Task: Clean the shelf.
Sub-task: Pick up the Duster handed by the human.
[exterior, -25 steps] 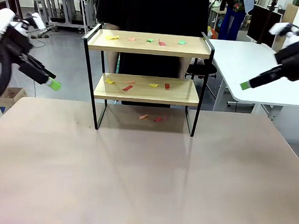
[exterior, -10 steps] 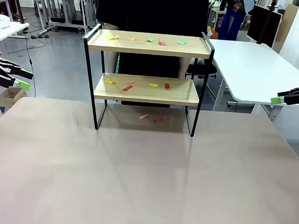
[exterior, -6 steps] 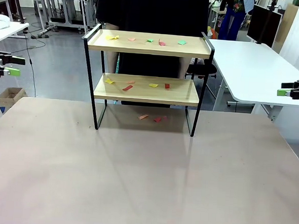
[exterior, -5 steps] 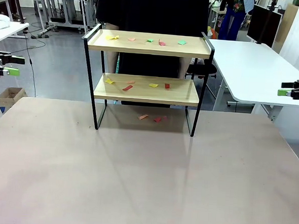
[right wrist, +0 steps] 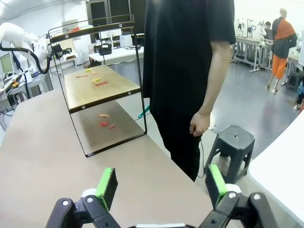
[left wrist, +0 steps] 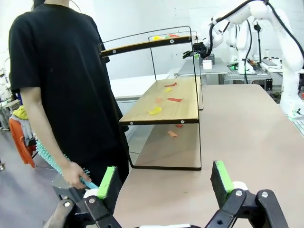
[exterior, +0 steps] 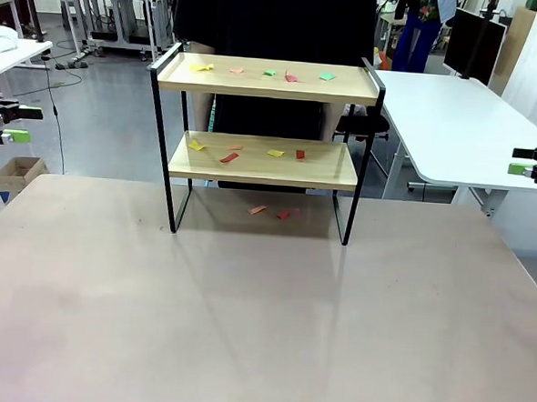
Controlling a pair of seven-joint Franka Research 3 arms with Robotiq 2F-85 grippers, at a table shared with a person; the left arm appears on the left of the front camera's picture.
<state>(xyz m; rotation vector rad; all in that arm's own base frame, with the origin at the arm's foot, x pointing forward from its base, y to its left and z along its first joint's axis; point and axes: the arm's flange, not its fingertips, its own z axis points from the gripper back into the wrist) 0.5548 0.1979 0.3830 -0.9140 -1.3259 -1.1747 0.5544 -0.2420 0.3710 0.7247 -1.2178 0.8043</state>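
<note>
- Progress check: I'd call this barely started. The shelf (exterior: pixel 268 91) stands at the far side of the surface (exterior: pixel 261 319), right in the middle, and both its boards have litter on them.
- Top board: a row of little paper scraps (exterior: pixel 270 73) in yellow, pink, green and red. The lower board has a few more scraps (exterior: pixel 275 153), yellow and red.
- A couple of reddish bits (exterior: pixel 283 215) also lie on the surface under the shelf, between its legs.
- The left end effector (exterior: pixel 25 124) hangs off the left edge, fingers spread wide, nothing in it. The right end effector (exterior: pixel 521 161) is the same on the other side, wide open and empty. Both are well apart from the shelf.
- So what's left is basically everything, by my guess: every scrap needs to come off.
- Around it: a person (exterior: pixel 275 24) in a black shirt stands just behind the shelf, with a teal duster (left wrist: pixel 47 156) held low in one hand (left wrist: pixel 73 173).
- In the way: the thin black frame posts at the corners, and the top board makes the lower one a tight reach. A white desk (exterior: pixel 456 121) sits off to the right and a dark stool (right wrist: pixel 235 138) stands near the person.
</note>
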